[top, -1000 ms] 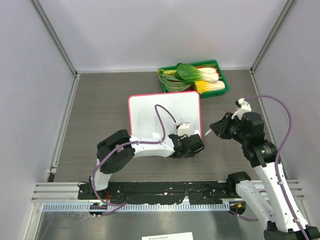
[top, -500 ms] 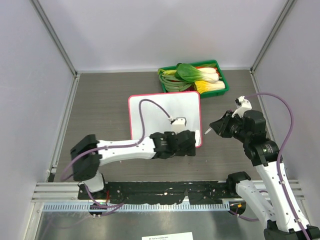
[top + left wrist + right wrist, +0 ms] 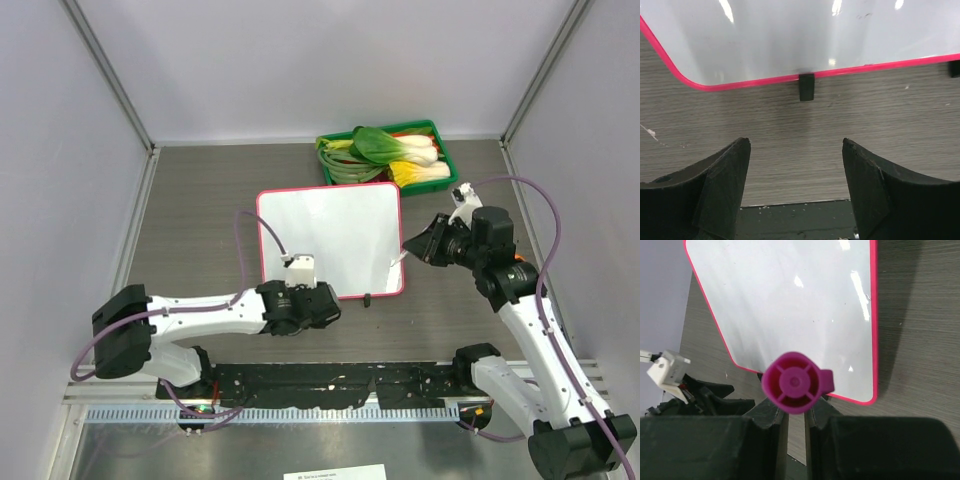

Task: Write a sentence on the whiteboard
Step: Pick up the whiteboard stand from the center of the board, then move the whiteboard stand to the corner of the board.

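The whiteboard (image 3: pixel 330 238), white with a pink-red frame, lies flat in the middle of the table. Its surface shows no writing. It also shows in the left wrist view (image 3: pixel 805 35) with a black foot (image 3: pixel 806 87), and in the right wrist view (image 3: pixel 790 305). My right gripper (image 3: pixel 420 246) is shut on a marker (image 3: pixel 396 260) with a purple end (image 3: pixel 797 382), tilted toward the board's right edge. My left gripper (image 3: pixel 318 306) is open and empty, low over the table just in front of the board's near edge; between its fingers (image 3: pixel 796 150) I see only bare table.
A green tray (image 3: pixel 440 178) of leafy vegetables stands behind the board at the back right. A black mounting rail (image 3: pixel 330 380) runs along the near edge. Grey walls close in the left, right and back.
My left arm has swung left and toward the near edge, off the board's near right corner. My right gripper with the marker has moved slightly left and away, closer to the board's right edge.
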`<state>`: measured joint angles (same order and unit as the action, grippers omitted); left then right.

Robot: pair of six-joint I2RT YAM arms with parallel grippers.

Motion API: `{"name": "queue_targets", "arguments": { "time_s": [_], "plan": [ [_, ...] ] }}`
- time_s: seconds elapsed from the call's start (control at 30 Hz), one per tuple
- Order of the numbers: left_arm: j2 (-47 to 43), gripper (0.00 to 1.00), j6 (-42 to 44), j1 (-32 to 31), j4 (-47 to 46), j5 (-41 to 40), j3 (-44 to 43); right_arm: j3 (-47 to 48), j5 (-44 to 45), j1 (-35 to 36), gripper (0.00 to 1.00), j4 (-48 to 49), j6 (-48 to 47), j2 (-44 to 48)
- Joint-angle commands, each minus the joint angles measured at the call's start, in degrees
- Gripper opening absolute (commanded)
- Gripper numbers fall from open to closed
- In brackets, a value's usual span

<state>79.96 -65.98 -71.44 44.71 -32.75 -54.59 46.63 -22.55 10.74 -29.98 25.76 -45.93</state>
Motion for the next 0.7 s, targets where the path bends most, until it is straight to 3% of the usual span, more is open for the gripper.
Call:
{"name": "queue_targets", "arguments": {
  "time_s": [0.0, 0.17, 0.33, 0.43, 0.67],
  "plan": [
    [0.5, 0.76, -0.2, 1.0, -8.9, 1.3, 4.6, -0.5, -3.6, -0.2, 0.01, 5.8, 2.0, -1.4],
    [8.3, 0.73, 1.6, 3.3, -14.3, 4.0, 5.2, -0.6, -4.2, -0.1, 0.01, 6.9, 2.6, -2.5],
    [15.1, 0.68, 2.5, 3.8, -13.7, 2.0, 2.9, -0.7, -4.2, -0.1, 0.01, 7.5, 2.9, -3.3],
    [16.9, 0.62, 1.1, 3.8, -11.5, -0.4, 2.1, -0.7, -4.1, -0.1, 0.01, 7.7, 2.9, -3.6],
    [16.8, 0.49, 1.2, 5.4, -15.7, -0.1, 5.0, -1.3, -4.3, -0.1, 0.01, 9.1, 3.4, -4.4]
  ]
}}
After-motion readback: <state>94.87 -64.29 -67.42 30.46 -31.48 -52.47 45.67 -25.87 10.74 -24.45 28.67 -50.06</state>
